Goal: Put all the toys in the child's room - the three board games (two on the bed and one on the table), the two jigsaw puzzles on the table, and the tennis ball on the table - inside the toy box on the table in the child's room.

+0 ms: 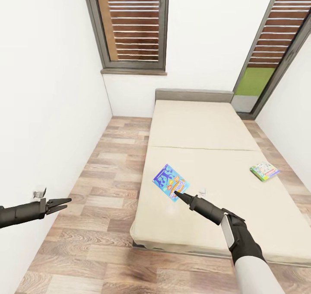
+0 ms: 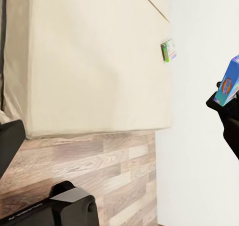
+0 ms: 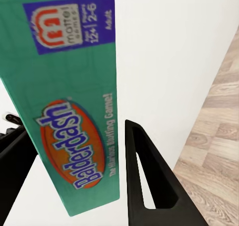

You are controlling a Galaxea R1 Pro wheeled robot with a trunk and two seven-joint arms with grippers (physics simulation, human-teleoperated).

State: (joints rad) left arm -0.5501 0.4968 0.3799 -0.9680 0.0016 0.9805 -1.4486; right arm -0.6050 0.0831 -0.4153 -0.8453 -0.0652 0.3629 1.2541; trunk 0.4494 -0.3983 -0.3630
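holding the blue board game (image 1: pixel 170 182) over the bed (image 1: pixel 207 129), the right gripper (image 1: pixel 178 194) pinches its edge. the green board game (image 1: pixel 264 171) waits on the bed. the left gripper (image 1: pixel 60 204) is spread, holding nothing. no toy looks boxed yet.

Bright, even, flat simulator light – walls (image 1: pixel 47 91) nearly blown white, shadows faint under the bed (image 1: pixel 207 164) edge; wide-angle head view bends the window frames (image 1: pixel 129 26) – wrist renders slightly soft

Head camera looks down across the bed (image 1: pixel 207 155); left wrist camera views it from floor-side; right wrist camera sits close against the Balderdash box (image 3: pixel 69 101).
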